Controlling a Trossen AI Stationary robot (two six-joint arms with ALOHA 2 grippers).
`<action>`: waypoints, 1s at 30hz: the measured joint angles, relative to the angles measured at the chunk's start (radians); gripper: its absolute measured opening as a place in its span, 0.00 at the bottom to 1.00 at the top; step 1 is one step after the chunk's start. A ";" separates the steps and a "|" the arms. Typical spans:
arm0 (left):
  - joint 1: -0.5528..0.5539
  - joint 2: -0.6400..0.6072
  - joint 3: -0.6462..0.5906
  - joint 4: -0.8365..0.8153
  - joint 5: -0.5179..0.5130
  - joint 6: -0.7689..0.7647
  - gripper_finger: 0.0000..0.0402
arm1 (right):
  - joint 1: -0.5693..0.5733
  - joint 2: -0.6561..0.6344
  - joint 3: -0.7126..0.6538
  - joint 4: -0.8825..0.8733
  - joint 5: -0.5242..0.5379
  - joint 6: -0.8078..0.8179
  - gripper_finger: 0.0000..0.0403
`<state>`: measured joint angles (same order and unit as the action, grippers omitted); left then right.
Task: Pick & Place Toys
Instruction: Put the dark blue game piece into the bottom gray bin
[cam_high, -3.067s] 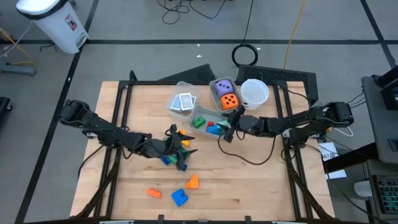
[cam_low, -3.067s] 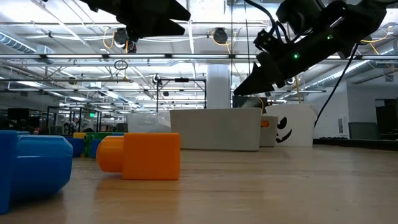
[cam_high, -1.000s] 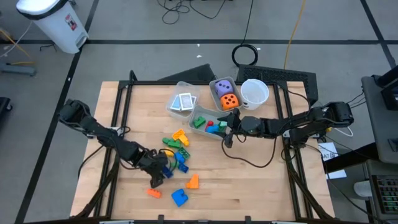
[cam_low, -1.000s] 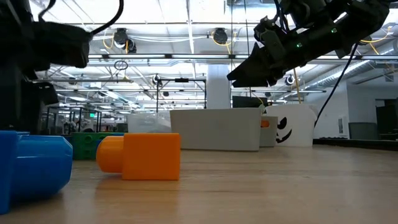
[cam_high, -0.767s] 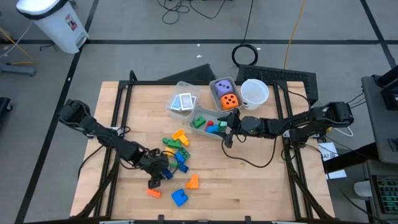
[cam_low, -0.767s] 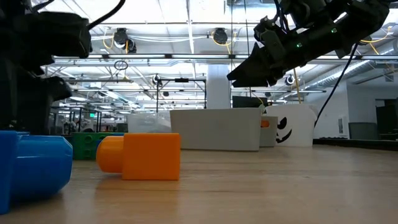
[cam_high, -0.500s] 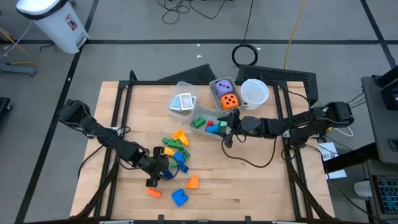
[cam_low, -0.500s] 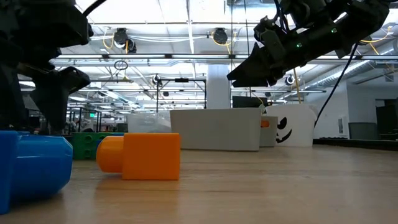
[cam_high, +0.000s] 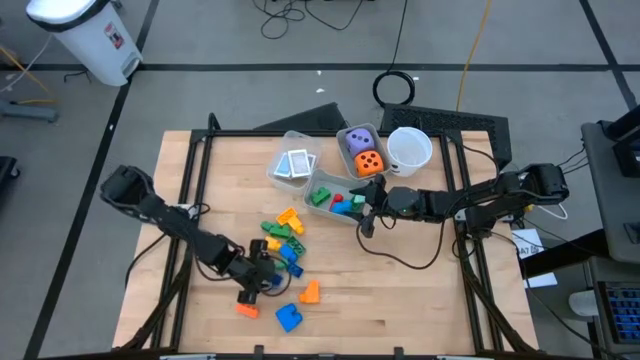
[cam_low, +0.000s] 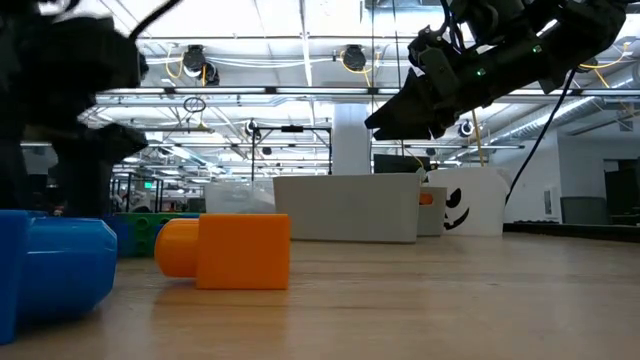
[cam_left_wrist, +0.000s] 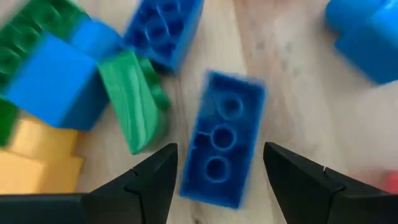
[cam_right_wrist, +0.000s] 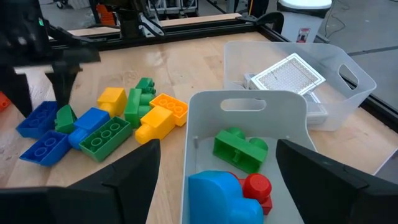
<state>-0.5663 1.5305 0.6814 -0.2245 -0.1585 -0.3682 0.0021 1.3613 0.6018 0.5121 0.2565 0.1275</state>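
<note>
While a green, a blue and a red block (cam_right_wrist: 233, 150) were already binned below the right gripper (cam_right_wrist: 214, 186), open and empty, most blocks were left on the table (cam_high: 420, 290). A dark blue brick (cam_left_wrist: 222, 148) was framed between the spread fingers of the left gripper (cam_left_wrist: 217, 180), not yet grasped.

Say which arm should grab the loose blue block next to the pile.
Left. Its pincer is open and straddles the blue block lying flat on the table. The right pincer, also open, hangs at the bin holding sorted blocks, away from the pile.
</note>
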 joint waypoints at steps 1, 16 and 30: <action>0.000 0.017 -0.001 0.007 0.001 0.001 0.61 | 0.000 0.000 0.000 0.000 0.000 0.000 0.73; 0.004 0.071 0.003 0.024 -0.026 -0.159 0.56 | 0.000 0.000 0.000 0.010 0.000 0.010 0.73; 0.043 -0.089 0.082 0.162 -0.358 0.023 0.35 | 0.052 0.000 0.000 0.110 -0.090 -0.070 0.73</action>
<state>-0.5231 1.4416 0.7637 -0.0625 -0.5163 -0.3449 0.0543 1.3613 0.6019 0.6225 0.1662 0.0570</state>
